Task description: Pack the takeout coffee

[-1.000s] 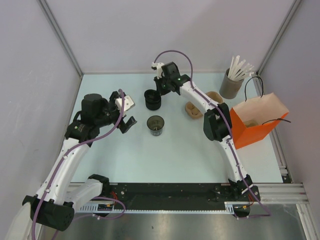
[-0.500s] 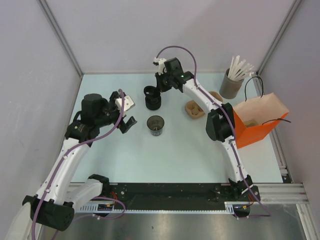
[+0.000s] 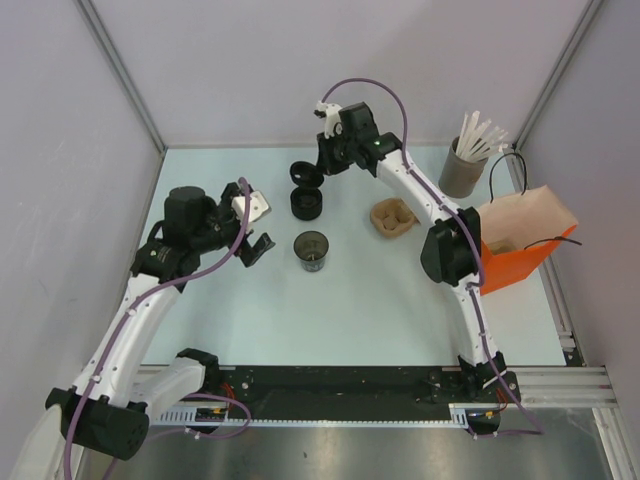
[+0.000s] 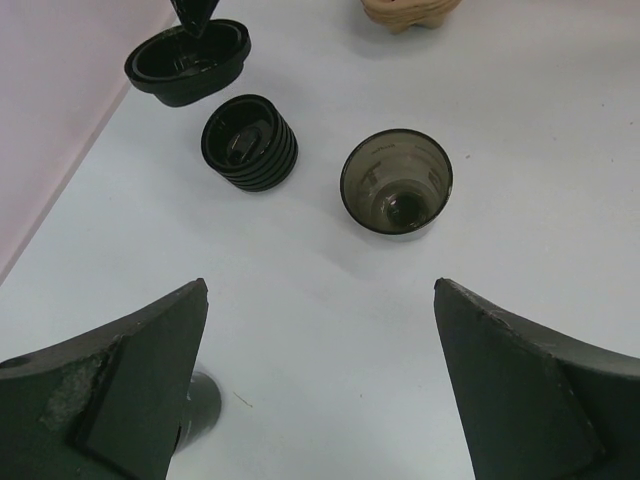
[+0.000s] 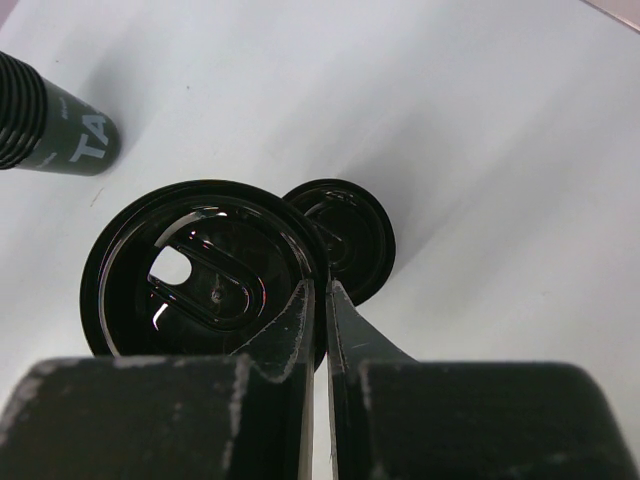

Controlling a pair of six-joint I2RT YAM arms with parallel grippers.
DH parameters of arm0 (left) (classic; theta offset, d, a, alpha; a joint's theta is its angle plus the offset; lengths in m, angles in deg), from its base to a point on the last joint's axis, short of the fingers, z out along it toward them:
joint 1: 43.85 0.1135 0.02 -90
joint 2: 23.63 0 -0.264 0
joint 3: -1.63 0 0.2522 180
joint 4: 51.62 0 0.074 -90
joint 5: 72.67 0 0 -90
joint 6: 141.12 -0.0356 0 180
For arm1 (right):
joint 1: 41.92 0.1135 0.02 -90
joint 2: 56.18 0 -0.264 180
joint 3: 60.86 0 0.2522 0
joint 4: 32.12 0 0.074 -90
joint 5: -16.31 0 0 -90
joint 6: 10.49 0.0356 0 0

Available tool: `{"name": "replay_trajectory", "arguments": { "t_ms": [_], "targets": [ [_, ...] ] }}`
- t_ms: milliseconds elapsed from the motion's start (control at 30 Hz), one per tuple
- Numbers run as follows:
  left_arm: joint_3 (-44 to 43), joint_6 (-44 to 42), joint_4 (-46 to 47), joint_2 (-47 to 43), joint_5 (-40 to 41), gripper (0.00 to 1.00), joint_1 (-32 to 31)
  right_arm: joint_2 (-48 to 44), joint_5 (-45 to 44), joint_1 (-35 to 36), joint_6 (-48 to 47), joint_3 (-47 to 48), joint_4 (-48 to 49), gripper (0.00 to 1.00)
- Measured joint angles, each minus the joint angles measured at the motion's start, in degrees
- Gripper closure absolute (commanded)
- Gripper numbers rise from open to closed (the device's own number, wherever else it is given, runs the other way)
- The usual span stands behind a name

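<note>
Right gripper (image 5: 322,292) clenched on the rim of the round black lid (image 5: 200,268), lid tilted, just beyond a black ribbed stack (image 3: 306,204). Left gripper (image 4: 320,300) spread wide, empty. Pale blue table (image 3: 380,300), grey walls (image 3: 60,120). Takeout cup (image 3: 312,250) upright mid-table, lidless, greyish-brown inside, near the left fingers.

A pale blue table (image 3: 380,300) is closed in by plain lilac-grey walls (image 3: 60,150). Towards its far side stands a black ribbed stack of lids (image 3: 306,204), upright with its mouth up. To the right of the stack, apart from it, lies a brown moulded pulp cup carrier (image 3: 393,216). A grey tub (image 3: 461,174) of white sticks (image 3: 478,138) stands in the far right corner. Just in front of the tub, an orange bag (image 3: 510,262) with black cord handles stands open at the table's right edge.
</note>
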State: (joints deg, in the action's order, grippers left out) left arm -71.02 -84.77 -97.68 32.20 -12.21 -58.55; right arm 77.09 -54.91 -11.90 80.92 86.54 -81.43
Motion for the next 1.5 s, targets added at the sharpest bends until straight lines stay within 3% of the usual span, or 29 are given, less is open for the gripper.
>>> {"name": "replay_trajectory", "arguments": {
  "t_ms": [467, 867, 1233, 1500],
  "targets": [
    [-4.2, -7.8, -1.3, 3.1, -1.2, 0.00, -1.6, -9.9, 5.8, -2.1, -0.2, -1.7, -4.8, 1.00],
    [-12.7, -26.1, -6.4, 8.0, -3.7, 0.00, -5.5, -15.9, 14.2, -2.5, -5.3, -6.9, -14.9, 1.00],
    [-14.8, -39.2, -8.6, 11.3, 12.4, 0.00, -18.0, -16.6, 14.3, -2.4, -6.6, -11.7, -18.4, 1.00],
    [-14.8, -43.6, -5.1, 15.0, 25.4, 0.00, -32.6, -17.9, 14.4, -2.6, -5.4, -12.2, -18.0, 1.00]
  ]
}}
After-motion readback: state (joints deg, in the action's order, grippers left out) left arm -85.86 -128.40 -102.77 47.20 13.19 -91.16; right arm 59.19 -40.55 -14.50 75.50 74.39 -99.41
